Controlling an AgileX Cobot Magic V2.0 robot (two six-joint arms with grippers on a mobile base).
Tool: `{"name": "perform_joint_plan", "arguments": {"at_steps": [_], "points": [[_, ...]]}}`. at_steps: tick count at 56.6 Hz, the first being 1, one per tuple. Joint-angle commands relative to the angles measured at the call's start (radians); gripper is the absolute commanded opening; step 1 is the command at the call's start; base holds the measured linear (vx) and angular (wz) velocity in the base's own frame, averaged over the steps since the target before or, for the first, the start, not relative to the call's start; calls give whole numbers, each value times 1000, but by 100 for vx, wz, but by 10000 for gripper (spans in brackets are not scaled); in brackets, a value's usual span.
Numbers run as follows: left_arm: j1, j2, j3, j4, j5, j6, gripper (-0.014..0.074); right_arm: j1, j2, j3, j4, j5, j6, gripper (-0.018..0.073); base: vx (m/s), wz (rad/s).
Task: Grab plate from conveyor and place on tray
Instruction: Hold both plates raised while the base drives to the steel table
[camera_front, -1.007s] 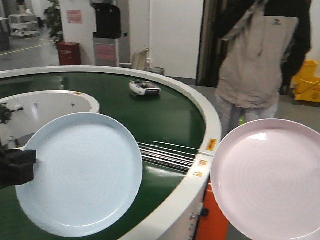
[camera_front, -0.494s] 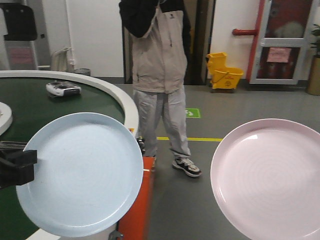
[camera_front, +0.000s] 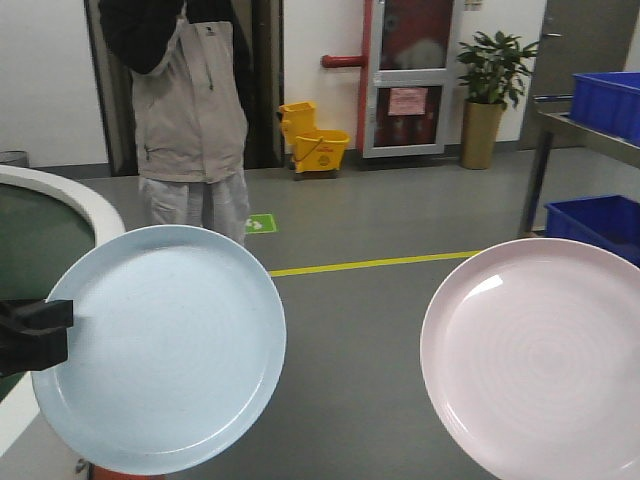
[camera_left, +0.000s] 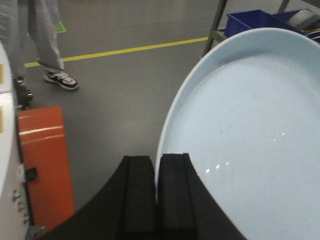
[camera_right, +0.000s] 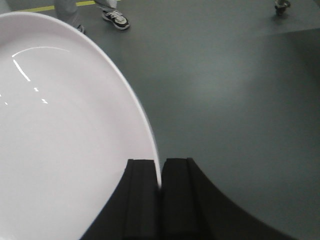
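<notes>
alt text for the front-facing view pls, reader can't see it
Two plates face the camera: a pale blue plate at left, rim pinched by the black left gripper, and a pink plate at right. Behind: grey floor with a yellow line, a person in a beige jacket, the conveyor at far left.

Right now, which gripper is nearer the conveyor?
Left. The left gripper, holding the blue plate, hangs beside the conveyor rim; the right gripper, holding the pink plate, is over open floor, farther off.
</notes>
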Motion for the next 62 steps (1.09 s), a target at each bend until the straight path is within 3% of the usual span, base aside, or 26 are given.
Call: {"name": "perform_joint_plan", "arguments": {"at_steps": [1, 35, 62], "points": [[-5, -21, -31, -15, -86, -2, -6, -2, -13, -27, 5, -75, -7, -12, 4, -54], [-5, -21, -31, -15, -86, -2, -6, -2, -13, -27, 5, -74, -7, -12, 17, -48], [-5, -21, -31, -15, -86, -2, -6, -2, -13, -27, 5, -59, -7, -12, 34, -9]]}}
